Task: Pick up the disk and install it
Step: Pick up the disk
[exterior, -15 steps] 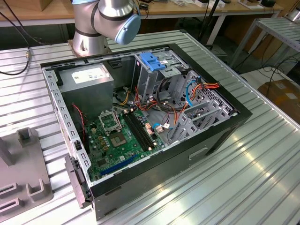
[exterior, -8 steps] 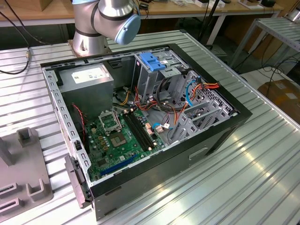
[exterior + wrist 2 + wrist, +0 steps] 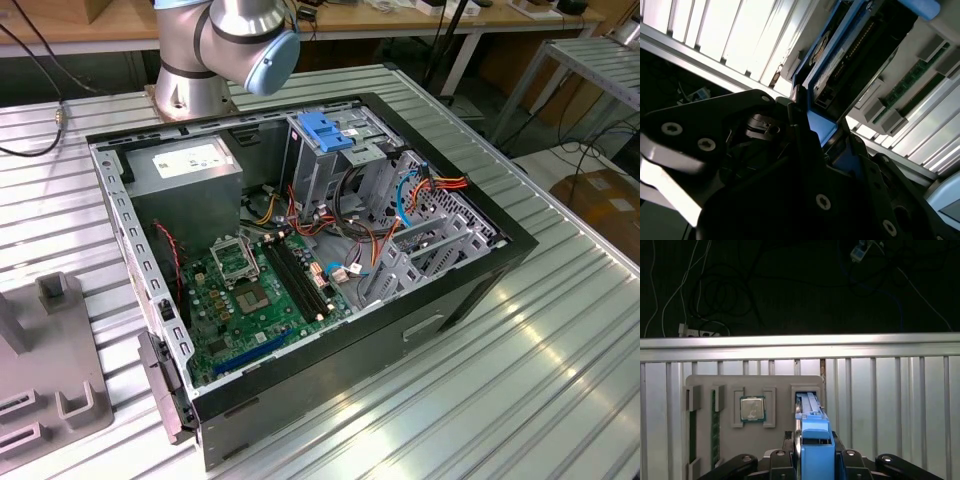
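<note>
In the first wrist view the tray (image 3: pixel 715 385) lies near the table (image 3: pixel 890 405) edge with bare slats beside it. Its pockets hold a chip (image 3: pixel 752 409), a green memory stick (image 3: pixel 713 425) and the disk (image 3: pixel 812 415), which stands on edge in its slot. The gripper (image 3: pixel 816 450) has its fingers clamped on the disk's blue carrier, and the exterior view adds the open case (image 3: pixel 300 390), with bare table on the exterior view's right.
</note>
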Motion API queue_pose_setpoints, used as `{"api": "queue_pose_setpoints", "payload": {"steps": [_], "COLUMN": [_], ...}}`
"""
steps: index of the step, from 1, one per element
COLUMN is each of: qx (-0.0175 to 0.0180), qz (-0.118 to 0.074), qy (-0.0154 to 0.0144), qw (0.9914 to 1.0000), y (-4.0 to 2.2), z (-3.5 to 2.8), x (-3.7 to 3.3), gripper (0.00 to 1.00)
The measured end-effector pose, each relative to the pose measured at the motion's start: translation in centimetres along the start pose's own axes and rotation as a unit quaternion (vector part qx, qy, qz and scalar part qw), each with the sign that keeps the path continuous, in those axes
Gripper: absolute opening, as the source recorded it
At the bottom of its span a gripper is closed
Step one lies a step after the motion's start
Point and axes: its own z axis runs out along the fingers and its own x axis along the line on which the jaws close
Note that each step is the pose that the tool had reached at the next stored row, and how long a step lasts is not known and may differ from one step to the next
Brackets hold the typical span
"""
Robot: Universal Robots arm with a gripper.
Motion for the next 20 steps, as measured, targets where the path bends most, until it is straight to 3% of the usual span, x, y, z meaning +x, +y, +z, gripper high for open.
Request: {"api": "queue_pose_setpoints", "payload": {"steps": [20], "qx": [0.0], "qz": [0.0], "qy": [0.0], "qw": [1.0], "y": [0.02], "z": [-2.19], "x": [-0.02], "gripper": [0.37]}}
